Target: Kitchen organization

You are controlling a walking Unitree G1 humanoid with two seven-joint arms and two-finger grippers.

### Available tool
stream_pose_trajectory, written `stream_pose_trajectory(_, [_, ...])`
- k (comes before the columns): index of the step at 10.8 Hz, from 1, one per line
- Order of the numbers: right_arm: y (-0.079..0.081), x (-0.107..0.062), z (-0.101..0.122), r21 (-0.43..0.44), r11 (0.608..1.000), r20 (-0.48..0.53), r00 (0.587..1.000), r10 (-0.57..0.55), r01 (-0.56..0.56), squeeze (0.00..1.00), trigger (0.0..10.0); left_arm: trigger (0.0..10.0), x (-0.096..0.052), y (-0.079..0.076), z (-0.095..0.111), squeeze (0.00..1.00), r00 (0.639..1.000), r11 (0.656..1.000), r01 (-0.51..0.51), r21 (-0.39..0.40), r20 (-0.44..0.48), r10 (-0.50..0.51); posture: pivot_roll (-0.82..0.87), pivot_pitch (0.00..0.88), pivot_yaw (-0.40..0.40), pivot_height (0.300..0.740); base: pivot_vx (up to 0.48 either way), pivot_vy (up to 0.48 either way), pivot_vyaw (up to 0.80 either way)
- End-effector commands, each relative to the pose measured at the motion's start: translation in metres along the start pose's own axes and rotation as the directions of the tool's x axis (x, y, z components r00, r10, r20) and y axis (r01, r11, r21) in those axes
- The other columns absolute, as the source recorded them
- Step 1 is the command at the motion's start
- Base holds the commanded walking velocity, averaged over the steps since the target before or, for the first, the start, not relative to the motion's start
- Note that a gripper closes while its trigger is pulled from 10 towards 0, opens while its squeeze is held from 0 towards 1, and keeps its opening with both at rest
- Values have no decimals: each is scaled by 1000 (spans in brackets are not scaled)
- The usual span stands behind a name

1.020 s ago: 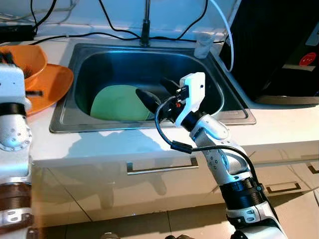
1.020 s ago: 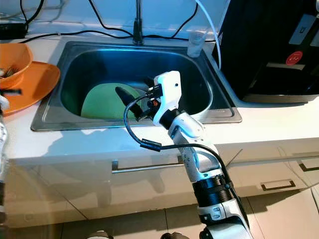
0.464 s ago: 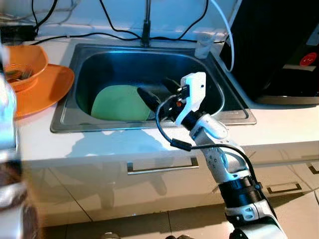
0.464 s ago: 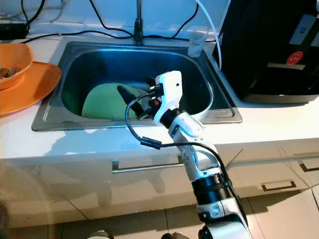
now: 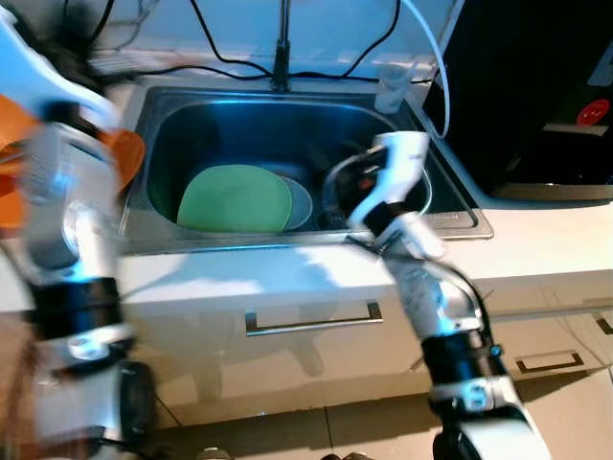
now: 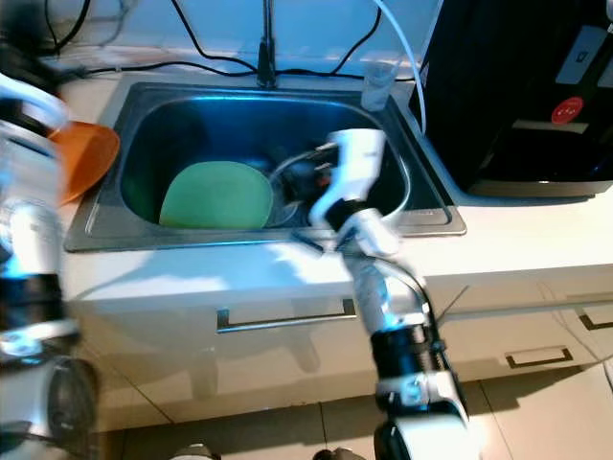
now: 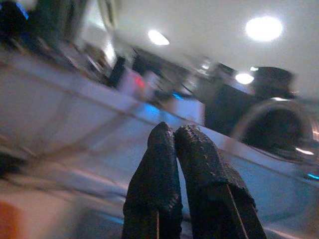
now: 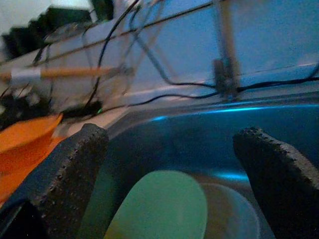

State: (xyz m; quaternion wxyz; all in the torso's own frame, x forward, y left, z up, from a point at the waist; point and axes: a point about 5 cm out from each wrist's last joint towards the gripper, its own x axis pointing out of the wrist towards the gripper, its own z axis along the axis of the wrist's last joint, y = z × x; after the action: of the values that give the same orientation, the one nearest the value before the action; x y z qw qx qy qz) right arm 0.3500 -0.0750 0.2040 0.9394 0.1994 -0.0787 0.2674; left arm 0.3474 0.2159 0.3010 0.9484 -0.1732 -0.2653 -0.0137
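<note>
1. The white counter (image 5: 239, 273) edge and its drawer handle (image 5: 308, 319) lie nearest; the left gripper (image 7: 185, 149), blurred, is pinched closed on nothing.
2. The right gripper (image 8: 169, 164) hangs over the sink (image 5: 450, 216), fingers (image 8: 75, 169) spread wide and holding nothing.
3. A green plate (image 5: 235, 198) lies in the basin, overlapping a pale dish (image 5: 299, 201); an orange plate (image 6: 86, 158) sits on the counter left of the sink.
4. The tap (image 5: 281, 48) and black cables (image 5: 206, 67) stand farthest.

Left arm (image 5: 72, 220): raised at the robot's left, forearm upright, motion-blurred. Left gripper (image 7: 174, 139): fingers pressed together, nothing between them. Right arm (image 5: 421, 278): bent at elbow, reaching forward and up, wrist blurred. Right gripper (image 8: 172, 164): fingers (image 8: 65, 169) spread wide apart, empty.
</note>
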Motion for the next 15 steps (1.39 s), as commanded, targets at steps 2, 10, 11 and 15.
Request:
stream_pose_trajectory(2, [-9,-1,4,46,998,28,998,-55,54,1000,10000,0,-11,-21,-34,0,989,964,21,-266,-138,-60,149,39,-34,740,0,0,0])
stream_pose_trajectory(10, [5,15,-18,549,833,3,996,-92,75,0,10000,0,-19,-48,-82,0,927,800,-56,-597,-329,-181,140,64,21,740,0,0,0])
stream_pose_trajectory(11, [8,19,-19,591,805,11,997,-78,56,0,10000,0,-20,-52,-84,0,922,779,-68,-623,-338,-190,140,64,21,740,0,0,0])
stream_pose_trajectory(15, [23,29,-13,663,747,73,997,11,-56,0,10000,0,-30,-51,-96,0,903,760,-142,-634,-397,-162,153,80,19,740,0,0,0])
